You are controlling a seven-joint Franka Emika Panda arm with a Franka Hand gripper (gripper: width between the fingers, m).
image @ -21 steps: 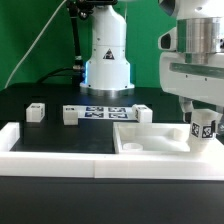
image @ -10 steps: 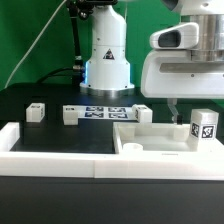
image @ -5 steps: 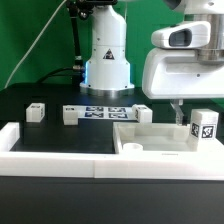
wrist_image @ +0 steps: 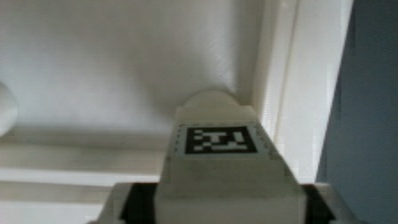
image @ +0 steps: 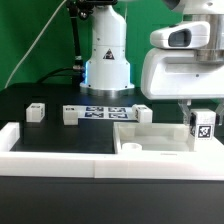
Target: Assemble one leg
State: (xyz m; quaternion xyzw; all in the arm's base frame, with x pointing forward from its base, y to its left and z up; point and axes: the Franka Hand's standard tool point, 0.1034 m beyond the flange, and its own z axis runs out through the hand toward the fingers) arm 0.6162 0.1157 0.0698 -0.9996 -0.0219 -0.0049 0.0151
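Exterior view: pincer around upright leg.

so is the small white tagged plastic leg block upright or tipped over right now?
Upright. The small white tagged plastic leg block stands taller than wide in the large white square tray-like part, with the gripper around it.

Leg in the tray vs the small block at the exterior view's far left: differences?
The leg stands in the tray part, between the gripper fingers; the far-left block sits free on the black table. The leg looks taller and nearer. Both are white with black-and-white tags.
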